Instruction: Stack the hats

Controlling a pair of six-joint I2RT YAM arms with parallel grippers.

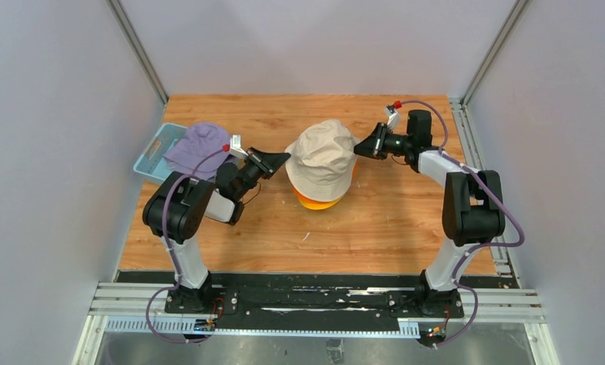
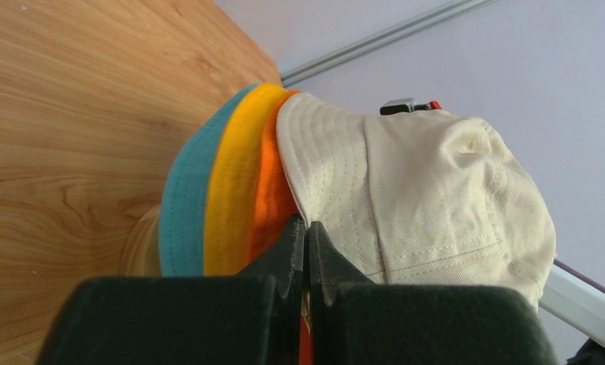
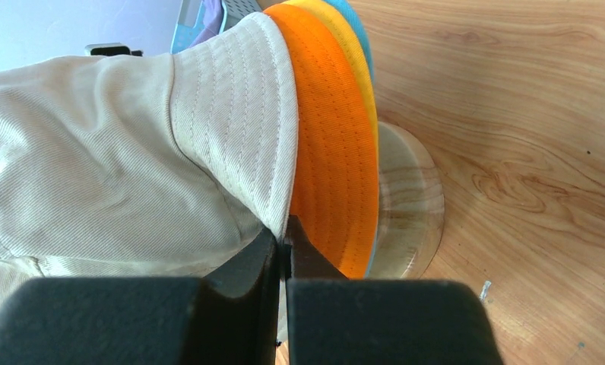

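A beige hat (image 1: 324, 157) sits on top of a stack at the table's middle, over an orange hat (image 1: 318, 202), a yellow hat (image 2: 235, 182) and a teal hat (image 2: 187, 205). My left gripper (image 1: 283, 158) is shut on the beige hat's brim (image 2: 326, 190) at its left side. My right gripper (image 1: 358, 149) is shut on the brim (image 3: 242, 129) at its right side. A lavender hat (image 1: 199, 146) lies in the basket at the left. The grey hat is out of view.
A light blue plastic basket (image 1: 152, 152) stands at the left edge of the table. The clear plastic hat stand's base (image 3: 410, 205) shows under the stack. White walls close in the table on three sides.
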